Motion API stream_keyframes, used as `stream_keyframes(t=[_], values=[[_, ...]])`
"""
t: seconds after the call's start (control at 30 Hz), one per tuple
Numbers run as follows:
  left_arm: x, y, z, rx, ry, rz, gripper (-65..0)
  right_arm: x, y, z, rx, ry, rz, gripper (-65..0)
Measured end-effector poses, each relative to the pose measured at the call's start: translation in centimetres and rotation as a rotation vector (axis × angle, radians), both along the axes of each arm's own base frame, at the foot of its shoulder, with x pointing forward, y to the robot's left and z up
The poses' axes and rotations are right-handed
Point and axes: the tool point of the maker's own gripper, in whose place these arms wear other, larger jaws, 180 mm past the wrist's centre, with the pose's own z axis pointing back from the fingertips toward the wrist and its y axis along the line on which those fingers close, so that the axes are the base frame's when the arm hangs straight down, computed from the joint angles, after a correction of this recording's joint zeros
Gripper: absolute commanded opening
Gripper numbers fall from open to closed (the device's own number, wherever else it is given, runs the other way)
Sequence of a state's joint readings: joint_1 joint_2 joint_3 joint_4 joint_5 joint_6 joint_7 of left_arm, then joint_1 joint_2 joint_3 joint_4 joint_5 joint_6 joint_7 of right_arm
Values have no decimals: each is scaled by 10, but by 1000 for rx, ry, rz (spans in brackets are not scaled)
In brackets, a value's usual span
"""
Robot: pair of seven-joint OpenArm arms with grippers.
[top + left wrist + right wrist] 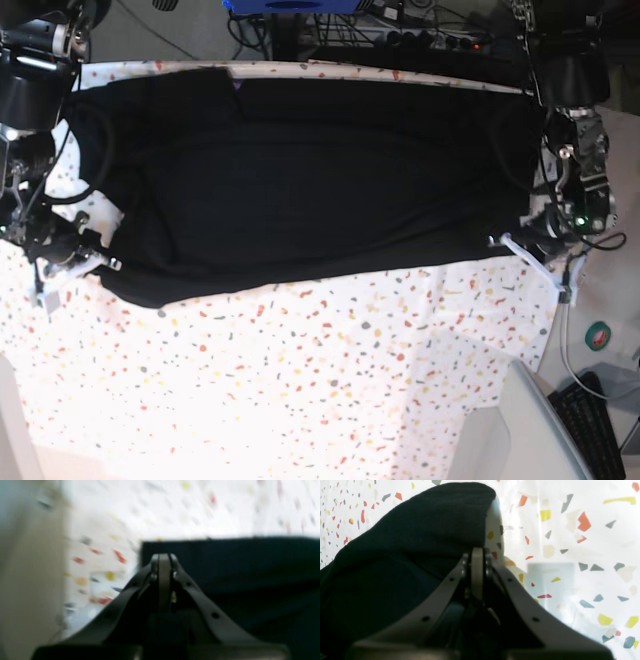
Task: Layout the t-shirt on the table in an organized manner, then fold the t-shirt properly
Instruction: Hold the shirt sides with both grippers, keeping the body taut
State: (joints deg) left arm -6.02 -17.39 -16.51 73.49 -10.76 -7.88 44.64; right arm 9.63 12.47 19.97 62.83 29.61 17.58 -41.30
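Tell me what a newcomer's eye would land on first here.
A large black t-shirt is stretched wide across the far half of the speckled table. The left end effector and the right end effector sit at its two near corners, the right one shut on the cloth.
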Motion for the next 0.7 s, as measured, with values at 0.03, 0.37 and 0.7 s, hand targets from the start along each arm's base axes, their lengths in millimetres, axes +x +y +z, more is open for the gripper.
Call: stream_keyframes(t=[0.03, 0.37, 0.7], values=[[6, 7, 5, 0, -18, 19, -635, 0, 0, 0, -1, 1, 1, -650], [15, 24, -10, -13, 59, 30, 0, 0, 0, 0, 0, 1, 1, -650], [9, 12, -41, -110, 123, -46, -84, 0, 0, 0, 0, 2, 1, -650]])
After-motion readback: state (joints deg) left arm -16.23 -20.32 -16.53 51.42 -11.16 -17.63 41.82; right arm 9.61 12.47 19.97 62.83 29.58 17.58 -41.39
